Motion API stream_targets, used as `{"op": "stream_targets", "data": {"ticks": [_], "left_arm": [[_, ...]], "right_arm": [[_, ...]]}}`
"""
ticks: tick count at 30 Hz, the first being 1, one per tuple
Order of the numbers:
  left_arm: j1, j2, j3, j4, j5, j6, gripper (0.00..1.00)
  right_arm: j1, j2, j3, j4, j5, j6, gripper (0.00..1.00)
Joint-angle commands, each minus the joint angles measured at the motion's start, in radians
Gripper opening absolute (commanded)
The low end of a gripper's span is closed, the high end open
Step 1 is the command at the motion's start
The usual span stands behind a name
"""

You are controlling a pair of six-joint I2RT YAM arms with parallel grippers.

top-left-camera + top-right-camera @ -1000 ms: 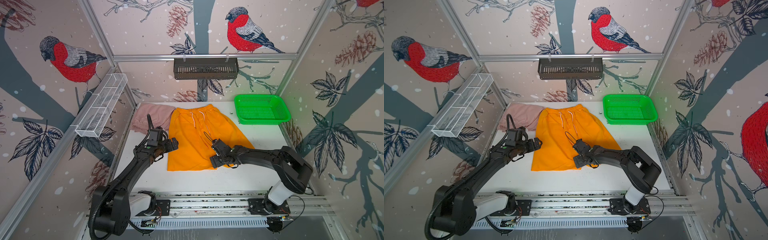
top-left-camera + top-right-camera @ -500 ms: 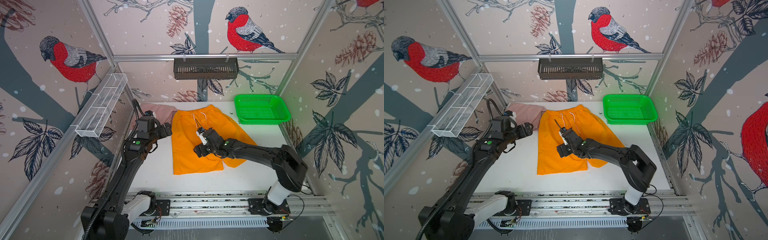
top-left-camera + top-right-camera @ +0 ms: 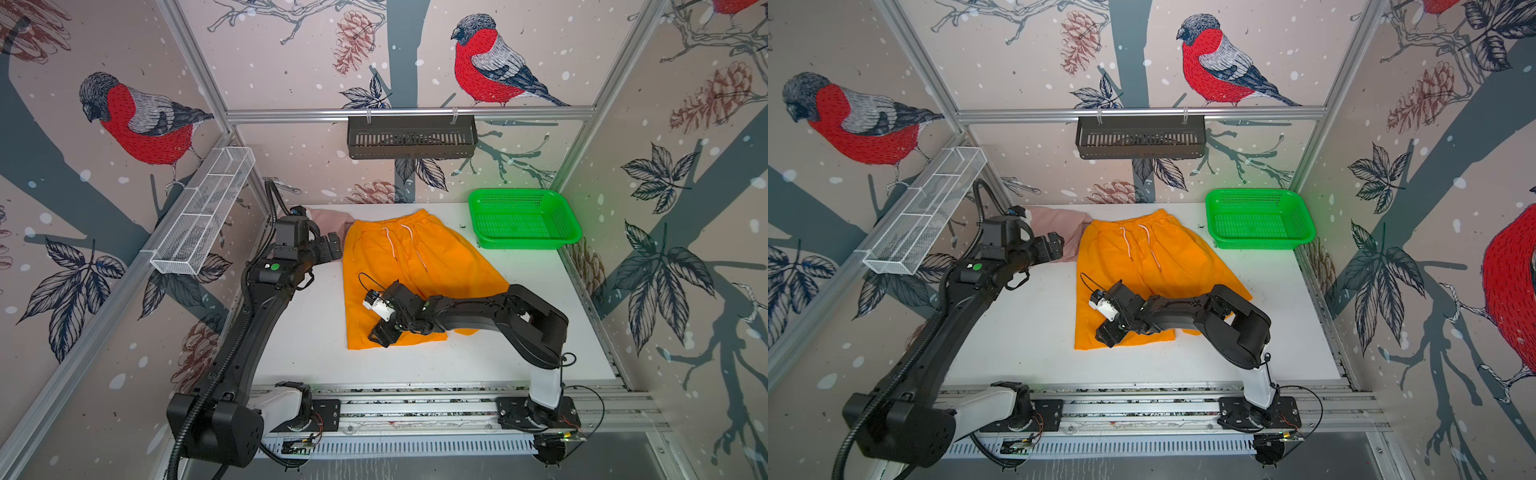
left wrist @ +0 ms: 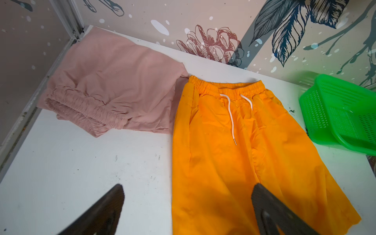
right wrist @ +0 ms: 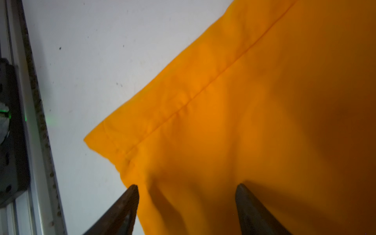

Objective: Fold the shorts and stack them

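Right wrist view: note right gripper [image 5: 187,189] spread over hem corner of bright orange cloth shorts [image 5: 254,105], flat on white tabletop [image 5: 81,61]; left gripper [image 4: 188,188] spread, empty, near folded pale pink shorts [image 4: 114,81]. Expect limp, light fabric; pinch hem.

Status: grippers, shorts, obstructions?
Left gripper open, empty. Right gripper open over orange shorts, near hem. Pink shorts folded, far corner. Green basket apart, nothing blocking.
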State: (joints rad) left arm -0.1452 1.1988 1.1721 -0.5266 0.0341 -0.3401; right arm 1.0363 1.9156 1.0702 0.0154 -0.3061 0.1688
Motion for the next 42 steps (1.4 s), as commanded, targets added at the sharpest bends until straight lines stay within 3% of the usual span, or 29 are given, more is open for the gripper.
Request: {"op": "stream_targets", "data": {"ticks": [1, 3, 8, 11, 16, 22, 26, 29, 35, 42], "left_arm": [[0.001, 0.027, 0.011, 0.054, 0.079, 0.043, 0.98], [-0.016, 0.045, 0.029, 0.060, 0.105, 0.080, 0.98], [-0.092, 0.114, 0.040, 0.136, 0.156, 0.176, 0.98], [-0.115, 0.227, 0.081, 0.169, 0.201, 0.244, 0.98], [-0.120, 0.479, 0.235, 0.194, 0.275, 0.483, 0.98], [-0.120, 0.893, 0.718, -0.072, 0.210, 0.659, 0.96], [-0.116, 1.197, 1.116, -0.312, 0.065, 0.718, 0.89], [-0.106, 1.332, 1.276, -0.364, 0.060, 0.736, 0.88], [-0.100, 1.326, 1.146, -0.209, 0.039, 0.762, 0.86], [-0.091, 1.316, 1.078, -0.240, 0.006, 0.737, 0.81]], "right_arm": [[-0.012, -0.058, -0.086, -0.066, -0.104, -0.006, 0.68], [-0.036, -0.139, -0.183, -0.064, -0.142, 0.037, 0.62], [-0.119, -0.368, -0.350, -0.075, -0.145, 0.107, 0.65], [-0.189, -0.489, -0.382, -0.071, -0.148, 0.115, 0.73], [-0.277, -0.639, -0.429, -0.019, -0.189, 0.135, 0.75], [-0.300, -0.740, -0.510, 0.034, -0.170, 0.182, 0.75], [-0.316, -0.808, -0.562, 0.066, -0.151, 0.212, 0.75], [-0.331, -0.854, -0.591, 0.085, -0.142, 0.228, 0.75], [-0.357, -0.880, -0.622, 0.100, -0.143, 0.246, 0.75], [-0.362, -0.875, -0.628, 0.138, -0.144, 0.263, 0.75]]}}
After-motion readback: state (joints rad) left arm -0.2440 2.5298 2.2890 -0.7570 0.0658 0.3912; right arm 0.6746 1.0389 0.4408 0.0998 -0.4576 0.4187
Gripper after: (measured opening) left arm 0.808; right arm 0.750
